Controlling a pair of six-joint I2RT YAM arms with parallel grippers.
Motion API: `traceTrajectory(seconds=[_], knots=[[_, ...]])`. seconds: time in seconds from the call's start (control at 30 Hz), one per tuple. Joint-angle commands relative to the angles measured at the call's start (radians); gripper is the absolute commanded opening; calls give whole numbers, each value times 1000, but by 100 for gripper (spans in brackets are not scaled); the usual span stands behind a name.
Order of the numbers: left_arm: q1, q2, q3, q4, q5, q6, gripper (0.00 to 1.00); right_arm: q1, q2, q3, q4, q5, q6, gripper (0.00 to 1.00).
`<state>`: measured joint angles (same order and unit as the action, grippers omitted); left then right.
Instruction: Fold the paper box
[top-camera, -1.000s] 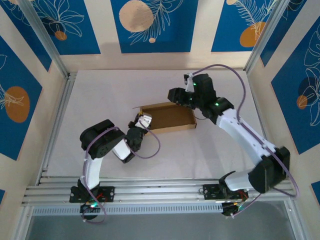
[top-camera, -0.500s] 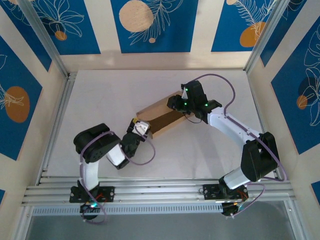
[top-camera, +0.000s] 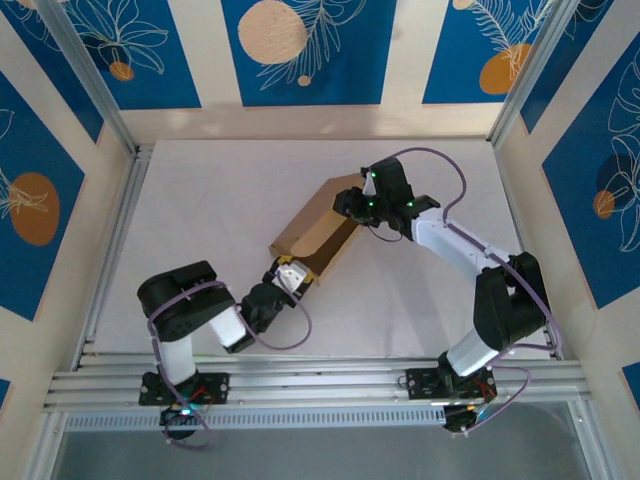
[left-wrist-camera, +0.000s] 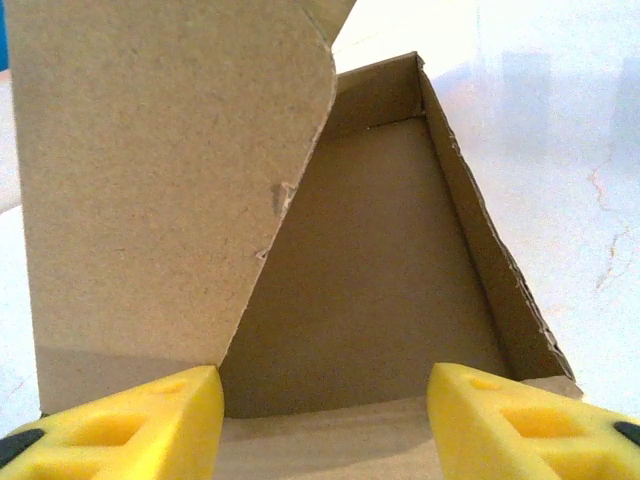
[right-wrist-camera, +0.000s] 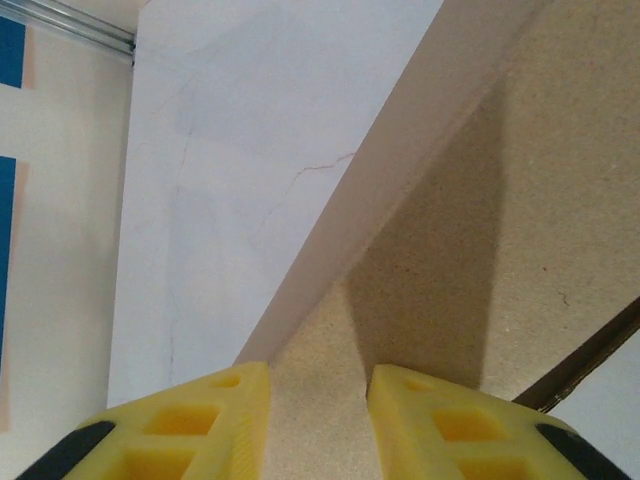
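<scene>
The right pincer (top-camera: 351, 204) pinches the paper box (top-camera: 312, 232) lid at 1 o'clock while the left pincer (top-camera: 290, 271) is only partly open at 7, so the unbraced box could swivel or slip free.

Light: bright and even, from overhead — the top view is sharp throughout.
Shadows: faint and soft on the tabletop (top-camera: 220, 200); a darker wedge crosses the paper box (right-wrist-camera: 480, 250) in the right wrist view.
Glare: the tabletop washes out pale in the left wrist view's upper right.
Focus: nearest cardboard slightly soft.
</scene>
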<state>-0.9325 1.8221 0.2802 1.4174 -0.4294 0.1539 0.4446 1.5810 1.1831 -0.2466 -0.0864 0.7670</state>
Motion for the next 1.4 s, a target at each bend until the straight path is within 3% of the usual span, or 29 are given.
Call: traceTrajectory(seconds=[0.0,0.43,0.73,0.83,0.93,1.0,1.07,1.17,1.27,1.37], knots=[[-21,-41,1,-161,99,-29,56,-5,66,32,-176,40,-46,36],[-141,-432,65,-654,297,-89,53,-17,112,41,-227,77,-69,36],[-152,-794,206,-1039,504,-225,49,1,127,5,-214,106,-83,35],[-149,-876,301,-1173,479,-299,47,3,135,-8,-204,103,-81,35],[-137,-914,405,-1320,334,-369,44,3,140,-16,-197,100,-83,35],[-104,-916,461,-1412,222,-452,37,8,142,-17,-194,99,-88,35],[-33,-908,493,-1491,187,-547,34,10,142,-19,-194,100,-92,35],[96,-903,490,-1607,152,-709,16,10,143,-16,-195,93,-97,35],[262,-908,403,-1620,227,-887,14,9,143,-8,-197,84,-100,34],[390,-872,279,-1434,406,-1059,20,11,147,0,-199,72,-101,34]])
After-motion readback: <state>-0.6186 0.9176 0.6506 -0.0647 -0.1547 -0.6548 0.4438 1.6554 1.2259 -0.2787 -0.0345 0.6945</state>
